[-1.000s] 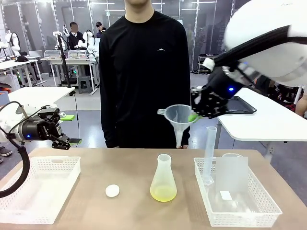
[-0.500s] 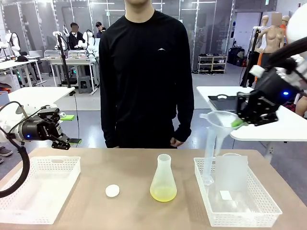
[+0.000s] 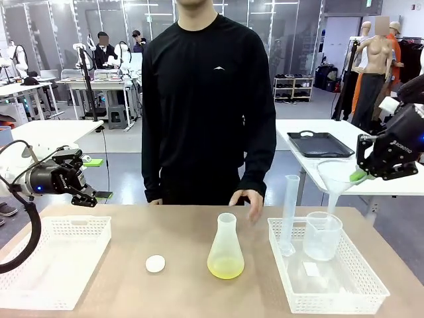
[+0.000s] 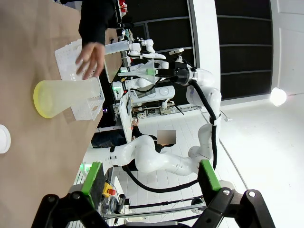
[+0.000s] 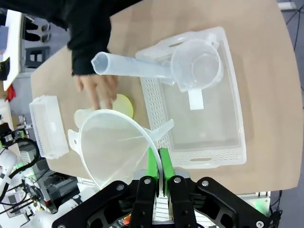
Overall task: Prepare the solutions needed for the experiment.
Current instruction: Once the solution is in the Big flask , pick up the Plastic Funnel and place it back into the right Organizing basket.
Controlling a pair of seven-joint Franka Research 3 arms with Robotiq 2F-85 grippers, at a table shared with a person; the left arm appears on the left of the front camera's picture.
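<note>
- The solutions (image 3: 225, 267), a shallow yellow-green layer, lie in the base of one conical flask (image 3: 225, 238) at mid-table. The flask is upright, neck up, long axis vertical.
- Bare tabletop (image 3: 189, 235) flanks the flask, with one white disc (image 3: 155, 264) to its left.
- Two white baskets sit near the side edges. The left basket (image 3: 59, 222) is one. The right basket (image 3: 331, 301) holds one measuring cylinder (image 3: 289, 212) and one beaker (image 3: 322, 237).
- The right gripper (image 3: 358, 176), held above the right basket, pinches one funnel (image 3: 334, 175) by its rim.
- The left gripper (image 4: 150, 176) has its fingers spread, and is off the table's left corner.
- The person's hand (image 3: 248, 199), fingers loosely spread, is behind the flask.
</note>
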